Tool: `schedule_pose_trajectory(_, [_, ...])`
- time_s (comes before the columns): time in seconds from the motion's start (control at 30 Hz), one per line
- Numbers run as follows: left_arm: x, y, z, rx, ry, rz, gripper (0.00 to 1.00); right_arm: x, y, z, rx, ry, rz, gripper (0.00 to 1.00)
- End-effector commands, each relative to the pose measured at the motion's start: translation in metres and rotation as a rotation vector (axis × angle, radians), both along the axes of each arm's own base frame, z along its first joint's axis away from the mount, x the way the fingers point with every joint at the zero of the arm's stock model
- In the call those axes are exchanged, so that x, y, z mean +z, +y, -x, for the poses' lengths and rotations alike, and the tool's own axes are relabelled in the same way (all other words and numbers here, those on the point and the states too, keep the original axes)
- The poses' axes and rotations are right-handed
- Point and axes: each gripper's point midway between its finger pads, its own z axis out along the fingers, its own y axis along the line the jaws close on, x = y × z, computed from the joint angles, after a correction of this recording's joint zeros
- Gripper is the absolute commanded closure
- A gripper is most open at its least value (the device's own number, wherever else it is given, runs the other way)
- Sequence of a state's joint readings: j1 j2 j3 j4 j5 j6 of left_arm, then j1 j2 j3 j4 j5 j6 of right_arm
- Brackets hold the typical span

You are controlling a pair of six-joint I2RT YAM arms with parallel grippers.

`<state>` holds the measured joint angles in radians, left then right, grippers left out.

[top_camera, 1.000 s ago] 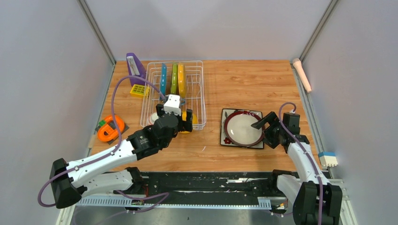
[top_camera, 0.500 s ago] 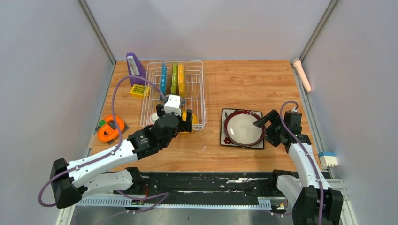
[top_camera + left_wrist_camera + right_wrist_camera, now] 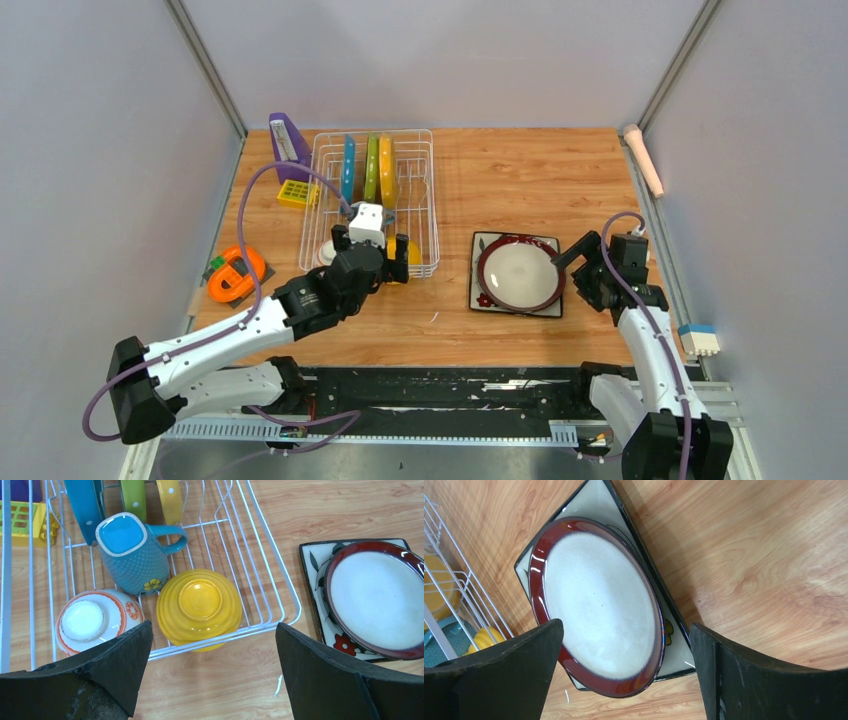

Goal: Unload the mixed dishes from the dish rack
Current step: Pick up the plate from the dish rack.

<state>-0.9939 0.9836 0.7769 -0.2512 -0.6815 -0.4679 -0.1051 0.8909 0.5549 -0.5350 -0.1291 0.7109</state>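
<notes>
White wire dish rack [image 3: 434, 205] holding upturned ribbed yellow bowl [image 3: 199, 607] and dotted blue-grey mug [image 3: 131, 552], red-rimmed white round plate [image 3: 518, 275] right of rack, left gripper [image 3: 213, 630] and right gripper [image 3: 626, 625] both spread wide, empty.

High rear overhead view, two close downward wrist views, red-rimmed plate [image 3: 517, 276] in all.

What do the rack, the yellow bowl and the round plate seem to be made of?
The rack: thin white rods, probably coated metal wire. The yellow bowl: smooth ribbed surface with a soft shine, so glazed ceramic, though plastic is possible. The round plate: speckled, duller white centre and a glossy red rim with bright highlights, likely glazed stoneware.
</notes>
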Motion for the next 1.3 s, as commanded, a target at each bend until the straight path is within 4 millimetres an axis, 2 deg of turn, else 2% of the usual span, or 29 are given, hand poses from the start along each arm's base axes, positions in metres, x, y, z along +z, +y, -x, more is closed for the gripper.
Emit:
schedule_pose_trajectory(0.0, [0.007, 0.006, -0.002, 0.036, -0.009, 0.057, 0.00, 0.034, -0.011, -0.011, -0.039, -0.089, 0.054, 0.00])
schedule_pose_trajectory(0.1, [0.008, 0.012, -0.001, 0.042, -0.008, 0.086, 0.00, 0.046, -0.008, -0.014, -0.040, -0.122, 0.033, 0.00])
schedule_pose_trajectory(0.47, [0.009, 0.031, 0.005, 0.051, -0.022, 0.184, 0.00, 0.107, 0.024, -0.023, 0.141, -0.279, -0.043, 0.00])
schedule_pose_trajectory(0.63, [0.011, 0.038, 0.004, 0.071, -0.032, 0.181, 0.00, 0.131, 0.052, -0.019, 0.280, -0.340, -0.061, 0.00])
schedule_pose_trajectory(0.87, [0.012, 0.039, 0.004, 0.071, -0.029, 0.176, 0.00, 0.151, 0.099, -0.024, 0.449, -0.385, 0.069, 0.00])
schedule_pose_trajectory(1.0, [0.014, 0.040, 0.005, 0.072, -0.025, 0.175, 0.00, 0.153, 0.123, -0.031, 0.518, -0.409, 0.160, 0.00])
schedule_pose_trajectory(1.17, [0.016, 0.040, 0.010, 0.069, 0.018, 0.174, 0.00, 0.150, 0.140, -0.041, 0.554, -0.446, 0.240, 0.00])
schedule_pose_trajectory(1.27, [0.016, 0.038, 0.015, 0.059, 0.047, 0.184, 0.00, 0.146, 0.141, -0.046, 0.531, -0.451, 0.238, 0.00])
